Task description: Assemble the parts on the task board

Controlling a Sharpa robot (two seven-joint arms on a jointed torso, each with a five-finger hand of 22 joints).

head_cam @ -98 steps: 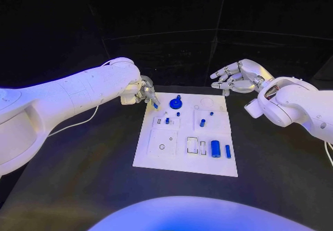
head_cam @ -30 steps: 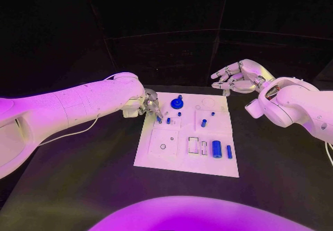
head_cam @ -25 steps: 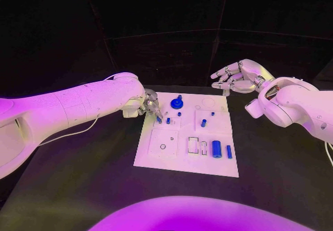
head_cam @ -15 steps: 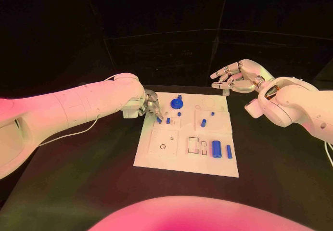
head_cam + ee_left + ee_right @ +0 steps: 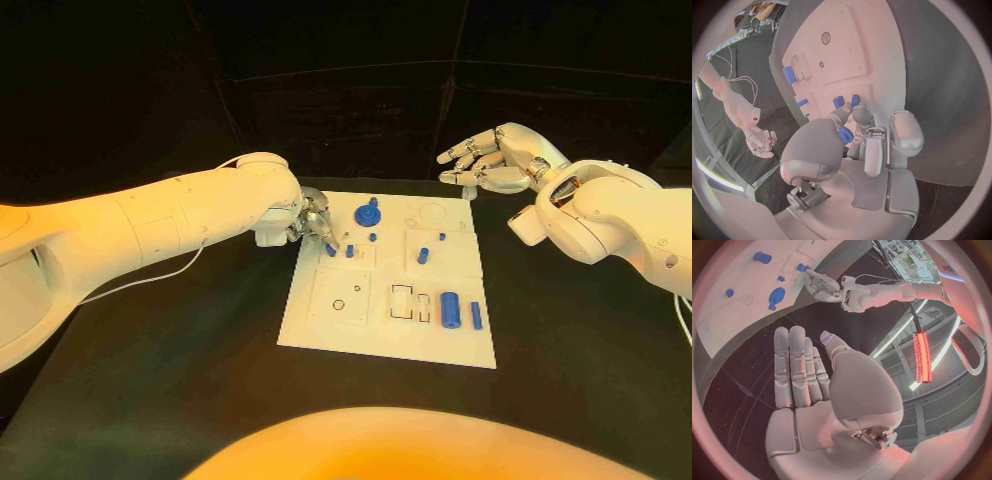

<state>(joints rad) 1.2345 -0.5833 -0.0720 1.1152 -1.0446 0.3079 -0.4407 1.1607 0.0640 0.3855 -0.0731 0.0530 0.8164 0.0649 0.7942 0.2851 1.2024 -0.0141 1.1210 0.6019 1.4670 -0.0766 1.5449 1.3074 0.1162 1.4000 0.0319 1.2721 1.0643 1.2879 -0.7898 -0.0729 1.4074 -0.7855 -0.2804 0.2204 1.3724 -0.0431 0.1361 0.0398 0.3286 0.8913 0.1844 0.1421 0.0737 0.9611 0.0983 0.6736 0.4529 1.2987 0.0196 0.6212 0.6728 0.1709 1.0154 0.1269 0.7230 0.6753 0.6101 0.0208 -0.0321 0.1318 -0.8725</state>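
No text, label, number or sign is readable in these pictures.

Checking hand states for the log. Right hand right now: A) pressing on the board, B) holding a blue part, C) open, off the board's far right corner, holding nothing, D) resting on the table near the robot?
C: the right hand hangs off the far right corner of the board, fingers apart, nothing in them; the left hand works a blue part at the board's left edge.

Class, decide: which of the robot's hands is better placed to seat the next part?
Left. The left hand pinches a small blue part over the task board; the right hand hovers open beyond it.
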